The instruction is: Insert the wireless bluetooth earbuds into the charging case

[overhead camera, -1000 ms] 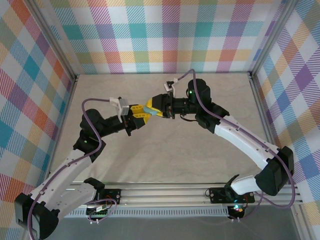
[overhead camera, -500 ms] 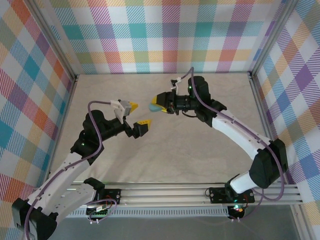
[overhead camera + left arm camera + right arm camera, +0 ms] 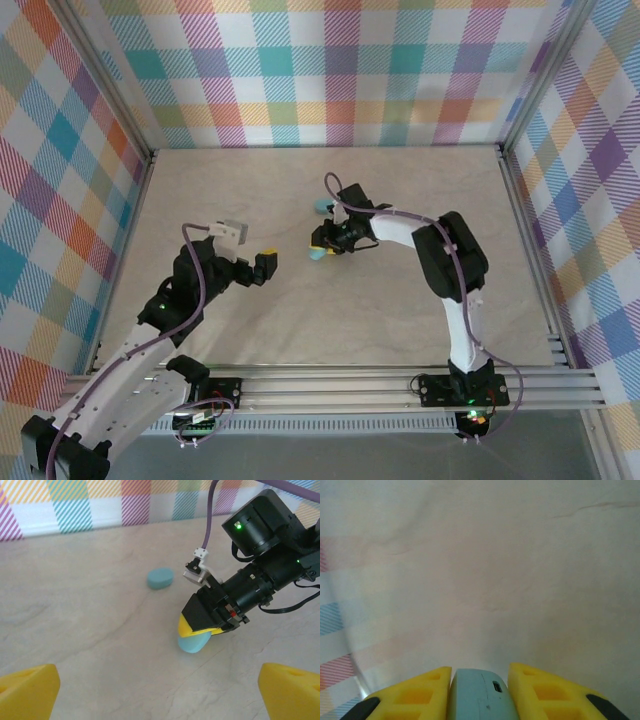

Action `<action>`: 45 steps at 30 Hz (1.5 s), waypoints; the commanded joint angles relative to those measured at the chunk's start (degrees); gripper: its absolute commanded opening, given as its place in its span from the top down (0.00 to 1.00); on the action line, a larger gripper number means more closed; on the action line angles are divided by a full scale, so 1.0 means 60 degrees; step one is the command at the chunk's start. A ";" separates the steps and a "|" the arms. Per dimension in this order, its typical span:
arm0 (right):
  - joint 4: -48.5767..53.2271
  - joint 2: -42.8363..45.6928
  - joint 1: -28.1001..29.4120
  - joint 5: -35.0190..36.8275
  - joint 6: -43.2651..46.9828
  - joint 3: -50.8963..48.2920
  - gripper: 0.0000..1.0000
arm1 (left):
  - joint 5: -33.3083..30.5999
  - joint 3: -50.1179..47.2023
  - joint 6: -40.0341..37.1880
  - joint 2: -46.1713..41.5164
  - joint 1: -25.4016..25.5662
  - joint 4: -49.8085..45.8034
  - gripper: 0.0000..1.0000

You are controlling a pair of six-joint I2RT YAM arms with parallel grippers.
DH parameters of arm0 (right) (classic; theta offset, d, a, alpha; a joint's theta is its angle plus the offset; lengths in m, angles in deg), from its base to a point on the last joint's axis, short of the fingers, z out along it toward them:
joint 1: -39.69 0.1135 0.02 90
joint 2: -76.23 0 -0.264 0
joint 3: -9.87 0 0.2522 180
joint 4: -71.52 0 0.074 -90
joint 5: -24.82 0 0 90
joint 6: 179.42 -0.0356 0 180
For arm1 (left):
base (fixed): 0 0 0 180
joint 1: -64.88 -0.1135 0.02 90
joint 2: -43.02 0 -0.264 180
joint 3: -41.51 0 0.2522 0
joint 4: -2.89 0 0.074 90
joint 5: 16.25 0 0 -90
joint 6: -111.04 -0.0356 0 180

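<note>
Where the pale marbled table (image 3: 400, 300) is viewed from overhead, the right gripper (image 3: 321, 240) is seen just left of the frame's centre. Its yellow fingers are clamped on a light-blue oval charging case (image 3: 316, 253), which is pointed down at the tabletop; whether it touches cannot be told. In the right wrist view the case is pinned at the bottom edge between the two yellow fingers (image 3: 415, 696), and a small dark slot is shown on its face. A second case (image 3: 322, 206) of the same colour is laid flat on the table just above the held one in the overhead frame, apart from it. The left gripper (image 3: 264, 265) is found further left, well apart from the right one, with its fingers spread wide and nothing between them. In the left wrist view its yellow fingertips (image 3: 27, 690) are set in the two bottom corners, and the held case is framed at centre between them.
</note>
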 commanded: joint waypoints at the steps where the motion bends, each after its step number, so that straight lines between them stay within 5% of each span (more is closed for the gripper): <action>1: 0.0462 -0.0023 0.0064 0.0416 0.0593 0.0718 0.81 | -0.0698 -0.0226 0.0499 -0.0202 -0.0033 0.0233 0.00; 6: 0.1473 -0.0351 -0.0014 0.0721 0.0802 0.1083 0.72 | -0.1056 -0.0264 0.0555 -0.0297 -0.0157 0.0150 0.00; 15: 0.2528 0.0553 -0.0115 0.1856 0.1032 0.0931 0.35 | -0.1610 -0.0178 0.0518 -0.0118 -0.0605 -0.0078 0.00; 24: 0.2816 0.2983 -0.1232 0.3413 0.2468 -0.0098 0.30 | -0.1444 -0.0326 0.0651 0.1584 -0.1970 0.0420 0.00; 27: 0.2254 0.4136 -0.1751 0.4672 0.2914 -0.1080 0.20 | -0.1860 -0.0675 0.0621 0.2203 -0.2091 0.1549 0.00; 31: 0.0439 0.5638 -0.1859 0.7884 0.4112 -0.3191 0.00 | -0.2441 -0.0781 -0.0089 0.3290 -0.2218 0.2487 0.00; 35: -0.1231 0.6577 -0.2151 0.9587 0.5177 -0.5030 0.00 | -0.2592 -0.1027 -0.0627 0.4070 -0.2509 0.3607 0.00; 40: -0.4365 0.7280 -0.2822 0.9503 0.6213 -0.7442 0.00 | -0.2300 -0.2257 -0.0596 0.4203 -0.3113 0.6523 0.00; 45: -0.7236 0.7250 -0.3926 0.7556 0.5840 -0.9091 0.00 | -0.1720 -0.2925 -0.0313 0.4907 -0.3712 0.8707 0.00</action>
